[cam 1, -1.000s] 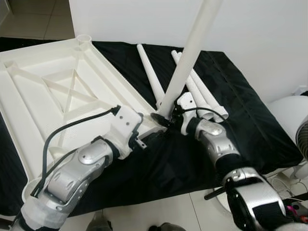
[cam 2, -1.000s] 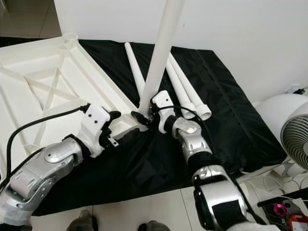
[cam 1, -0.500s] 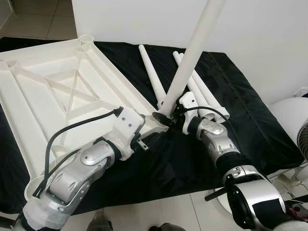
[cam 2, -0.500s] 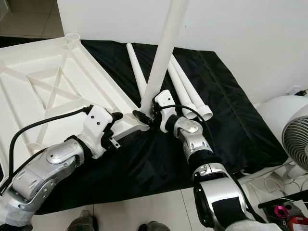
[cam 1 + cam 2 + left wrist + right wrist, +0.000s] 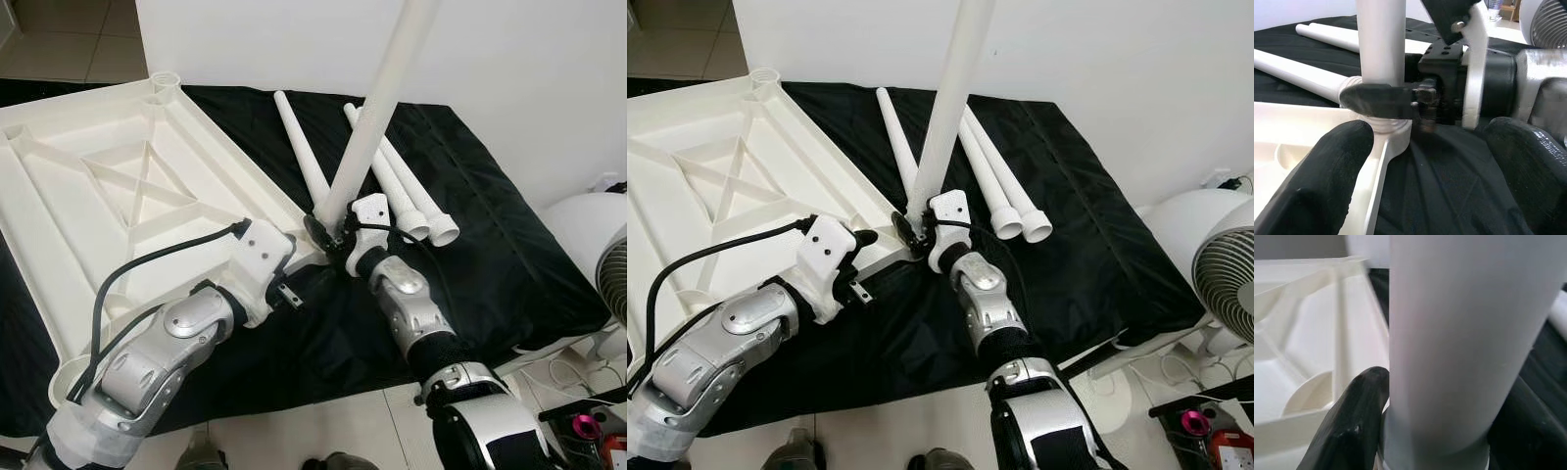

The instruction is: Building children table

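A long white plastic table leg (image 5: 377, 113) is pinched upright by the right gripper (image 5: 327, 231) at the corner socket of the upturned white plastic tabletop (image 5: 88, 201), evidently for seating, while the spread left gripper (image 5: 862, 257) is poised beside that corner.

Corner socket (image 5: 1393, 128) of upturned tabletop (image 5: 108, 186) crowded: upright leg (image 5: 367, 127) stands in it, right gripper (image 5: 328, 233) clamped round its base, left gripper (image 5: 291, 266) just beside, fingers apart. Three loose legs (image 5: 402, 186) lie across the black cloth (image 5: 490, 255) behind. Open cloth right of the right arm; tabletop's ribbed middle unobstructed.
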Available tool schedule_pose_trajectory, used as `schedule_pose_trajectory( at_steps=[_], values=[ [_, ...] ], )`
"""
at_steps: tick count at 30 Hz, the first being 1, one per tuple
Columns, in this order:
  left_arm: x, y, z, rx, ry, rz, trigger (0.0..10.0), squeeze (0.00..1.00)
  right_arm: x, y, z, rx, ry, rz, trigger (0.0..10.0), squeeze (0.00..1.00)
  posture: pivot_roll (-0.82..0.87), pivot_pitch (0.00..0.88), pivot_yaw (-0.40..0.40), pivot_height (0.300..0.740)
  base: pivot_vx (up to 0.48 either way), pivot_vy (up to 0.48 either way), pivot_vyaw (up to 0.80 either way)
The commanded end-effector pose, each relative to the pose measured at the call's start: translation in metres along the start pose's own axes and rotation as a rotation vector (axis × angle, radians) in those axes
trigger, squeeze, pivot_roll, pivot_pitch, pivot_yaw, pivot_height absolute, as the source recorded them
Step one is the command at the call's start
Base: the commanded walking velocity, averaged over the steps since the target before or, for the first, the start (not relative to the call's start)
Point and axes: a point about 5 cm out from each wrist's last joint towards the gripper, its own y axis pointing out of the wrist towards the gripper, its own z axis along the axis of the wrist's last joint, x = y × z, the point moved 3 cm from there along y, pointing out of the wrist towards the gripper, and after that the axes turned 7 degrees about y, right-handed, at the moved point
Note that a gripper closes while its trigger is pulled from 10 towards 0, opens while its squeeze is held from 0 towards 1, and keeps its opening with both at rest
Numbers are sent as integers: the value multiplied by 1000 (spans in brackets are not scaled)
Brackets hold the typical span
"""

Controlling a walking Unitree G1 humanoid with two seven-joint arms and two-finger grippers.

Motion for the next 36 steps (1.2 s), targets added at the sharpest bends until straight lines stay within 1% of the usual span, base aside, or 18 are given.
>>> schedule_pose_trajectory(
  at_steps=[1,3,4,5,7,10,11,14,15,18,21,22,24,28,30,31,34,36],
  values=[
    [12,1,0,3,0,-102,10000,0,10,-8,-13,-48,70,-131,10000,0,39,88,-142,740,0,0,0],
    [12,0,-1,3,-1,-102,10000,0,-3,-10,-9,-31,93,-126,10000,0,40,87,-142,740,0,0,0],
    [12,0,-1,3,-1,-102,10000,0,-3,-10,-9,-31,93,-126,10000,0,40,87,-142,740,0,0,0],
    [12,0,-1,1,-1,-102,10000,0,-9,-13,-7,-21,94,-116,10000,0,39,86,-145,740,0,0,0],
    [8,-2,-2,-4,3,-97,10000,0,-20,-20,-6,-16,68,-75,10000,0,36,86,-146,740,0,0,0],
    [7,-3,-2,-5,4,-95,10000,0,-23,-22,-5,-16,58,-63,10000,0,34,85,-146,740,0,0,0],
    [5,-3,-3,-7,6,-91,10000,0,-22,-25,-7,-25,44,-64,10000,0,33,84,-145,740,0,0,0],
    [3,-3,-3,-8,10,-85,10000,0,-21,-27,-8,-35,46,-68,10000,0,34,83,-145,740,0,0,0],
    [1,-3,-2,-8,13,-81,10000,0,-22,-29,-9,-39,44,-55,10000,1000,34,83,-145,740,0,0,0],
    [0,-4,-2,-7,17,-77,10000,0,-25,-31,-6,-24,21,-29,10000,1000,30,87,-139,740,0,0,0],
    [-1,-4,-2,-7,17,-76,10000,0,-26,-31,-4,-14,25,-10,10000,1000,28,87,-138,740,0,0,0],
    [0,-4,-2,-7,17,-76,10000,0,-25,-31,-1,-3,21,10,10000,0,28,88,-137,740,0,0,0],
    [2,-4,-2,-6,15,-80,10000,0,-22,-31,3,4,-37,78,10000,0,27,88,-136,740,0,0,0],
    [3,-4,-2,-6,15,-83,10000,0,-22,-32,4,1,-64,99,10000,0,27,88,-136,740,0,0,0],
    [6,-4,-3,-10,17,-97,10000,0,-10,-30,13,18,-60,145,10000,0,28,87,-134,740,0,0,0],
    [6,-4,-3,-10,17,-97,10000,0,-10,-30,13,18,-60,145,10000,0,28,87,-134,740,0,0,0],
    [8,-4,-4,-10,17,-108,10000,0,1,-27,21,18,-98,232,10000,0,32,82,-130,740,0,0,0],
    [8,-4,-4,-10,17,-108,10000,0,1,-27,21,18,-98,232,10000,0,32,82,-130,740,0,0,0]
  ],
)
